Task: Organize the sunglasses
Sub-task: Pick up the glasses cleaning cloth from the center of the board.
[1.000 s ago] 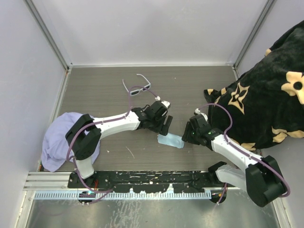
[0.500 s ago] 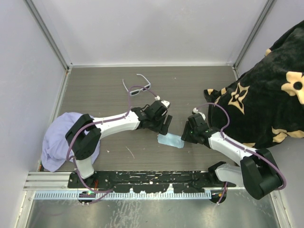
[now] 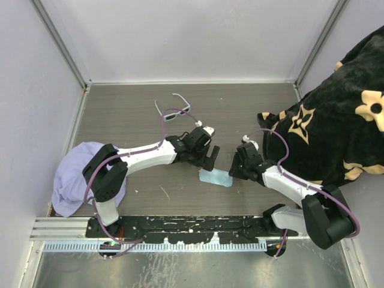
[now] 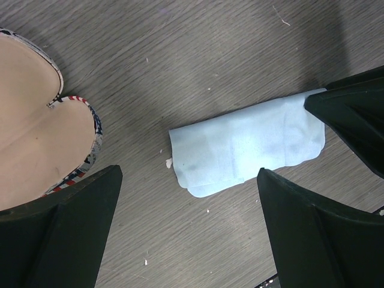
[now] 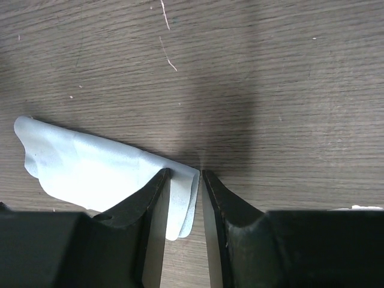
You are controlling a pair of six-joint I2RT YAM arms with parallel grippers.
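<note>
The white-framed sunglasses (image 3: 173,110) lie by themselves toward the far side of the wood-grain surface (image 3: 258,108), temple arms spread, well apart from both arms. Nearer the arms, a folded light blue cloth (image 4: 246,150) lies flat. The left fingers (image 4: 60,240) hang at its far edge, spread wide, gripping nothing. Just beside that cloth, in the left wrist view, is a flag-patterned case (image 4: 36,138), lying open with its tan lining showing. The right fingers (image 5: 240,240) are low at the cloth's other end, drawn almost together. A narrow gap remains between them, with the cloth's corner lying in it. A lavender cloth (image 3: 71,175) is bunched at the left edge, and a black flowered blanket (image 3: 336,126) is heaped on the right.
</note>
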